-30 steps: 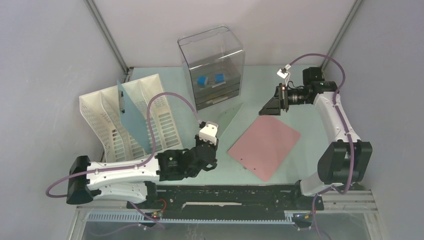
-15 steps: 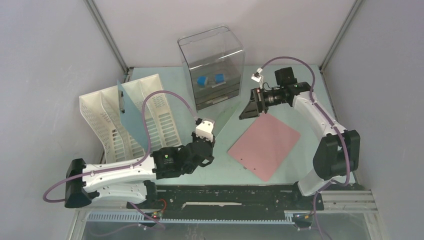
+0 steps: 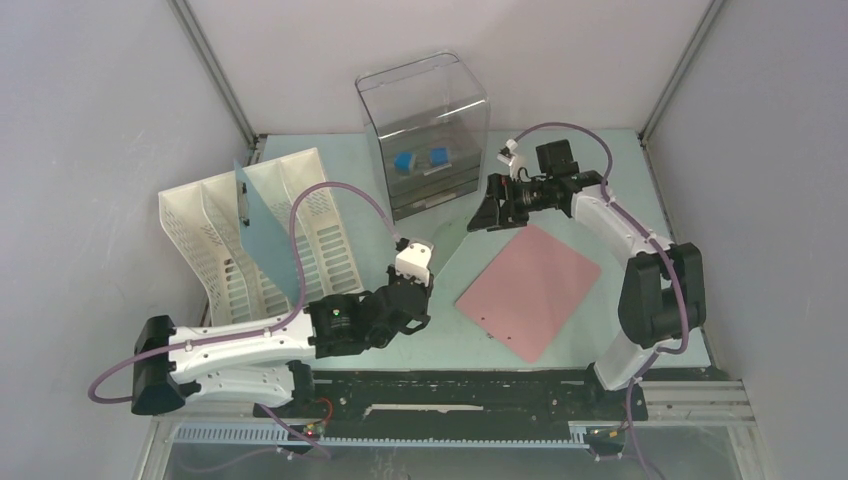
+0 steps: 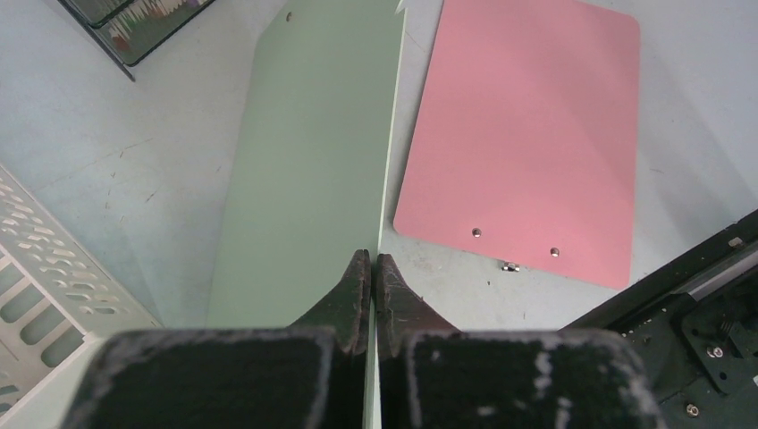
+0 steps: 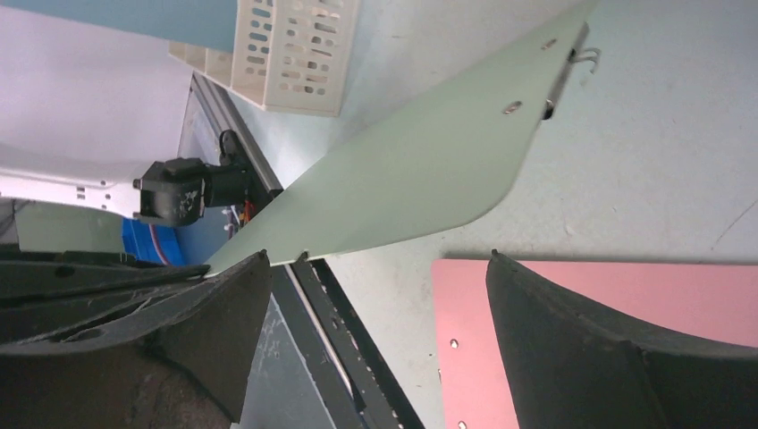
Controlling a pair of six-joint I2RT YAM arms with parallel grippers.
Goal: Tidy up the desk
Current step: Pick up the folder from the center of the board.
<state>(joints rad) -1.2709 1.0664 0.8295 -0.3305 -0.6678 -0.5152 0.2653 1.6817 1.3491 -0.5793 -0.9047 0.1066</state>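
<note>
On the counter point(image 4: 107, 152): pink clipboard point(image 4: 527, 134), flat.
Left end effector point(image 4: 371, 259): clamped on tilted green clipboard point(image 4: 304, 179) edge.
Right end effector point(image 5: 371, 268): spread wide, empty, near that board's far end.

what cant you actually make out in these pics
Top view: blue items in the clear drawer box, too small to name.
Left wrist view: pink clipboard's clip, under the board; only a metal bit shows.
Left wrist view: green clipboard's near end, covered by the left hand shut on it.
Right wrist view: whether the open right hand touches the green clipboard.
</note>
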